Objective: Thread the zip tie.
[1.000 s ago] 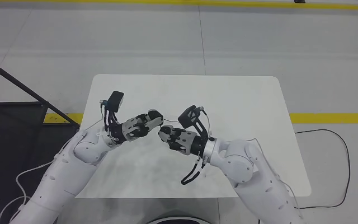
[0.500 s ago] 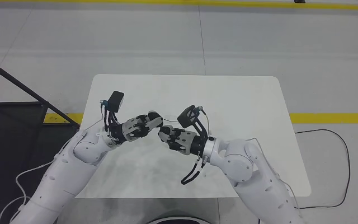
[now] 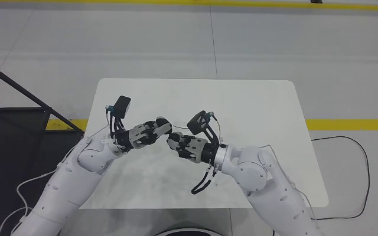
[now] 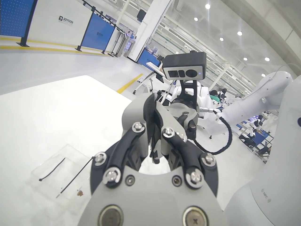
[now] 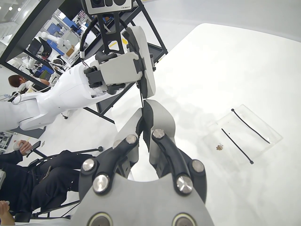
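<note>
One white table [image 3: 260, 118] lies beneath both arms, which meet above its middle. The left gripper [image 3: 164, 125] and the right gripper [image 3: 172, 140] sit tip to tip, almost touching, raised off the tabletop. In the right wrist view the left gripper's pads are pressed flat together, and a thin black zip tie [image 5: 141, 102] comes out from between them and runs straight into the right gripper's own pads, which are likewise squeezed together on it. The zip tie is therefore in the air, pinched at both ends, with a short bare stretch between the two grippers. Beside the grippers a clear plastic sheet [image 5: 256, 147] rests flat on the table. On it lie one loose zip tie [image 5: 250, 126] and a second loose zip tie [image 5: 237, 146], roughly parallel and apart, with a small brown scrap [image 5: 219, 147] near the second.
</note>
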### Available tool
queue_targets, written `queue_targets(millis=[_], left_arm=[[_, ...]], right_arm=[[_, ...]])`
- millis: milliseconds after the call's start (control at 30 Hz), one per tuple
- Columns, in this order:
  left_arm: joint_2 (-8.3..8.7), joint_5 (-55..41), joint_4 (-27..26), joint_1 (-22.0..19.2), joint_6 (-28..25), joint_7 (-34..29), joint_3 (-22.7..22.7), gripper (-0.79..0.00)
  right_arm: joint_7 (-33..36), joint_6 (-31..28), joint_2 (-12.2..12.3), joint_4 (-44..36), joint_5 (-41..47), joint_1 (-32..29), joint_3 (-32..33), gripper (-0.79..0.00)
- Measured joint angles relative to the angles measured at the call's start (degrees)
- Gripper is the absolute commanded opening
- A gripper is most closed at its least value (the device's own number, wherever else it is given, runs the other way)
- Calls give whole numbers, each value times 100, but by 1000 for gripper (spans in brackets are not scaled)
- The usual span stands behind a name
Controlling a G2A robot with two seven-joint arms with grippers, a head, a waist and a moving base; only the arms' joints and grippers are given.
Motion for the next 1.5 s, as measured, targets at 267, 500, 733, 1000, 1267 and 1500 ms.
queue_targets(millis=[267, 500, 733, 1000, 1267, 1500], left_arm=[[-14, 8, 10, -2, 0, 8, -5, -776], [-23, 13, 17, -6, 0, 2, -15, -785], [-30, 106, 74, 9, 0, 103, -102, -785], [-97, 1111, 368, 217, 4, 1026, -477, -785], [-178, 1545, 589, 338, 259, 1641, -582, -785], [-177, 1541, 586, 336, 252, 1633, -581, -785]], right_arm=[[4, -4, -5, 16, -8, 11, -12, -785], [11, -4, -10, 35, 1, 27, -18, -785], [78, 116, -2, 49, -17, 28, 50, -185], [527, 699, 146, -267, -510, -462, 560, 0], [1154, 1126, 249, -379, -805, -767, 876, 0], [1130, 1113, 248, -376, -797, -764, 873, 0]])
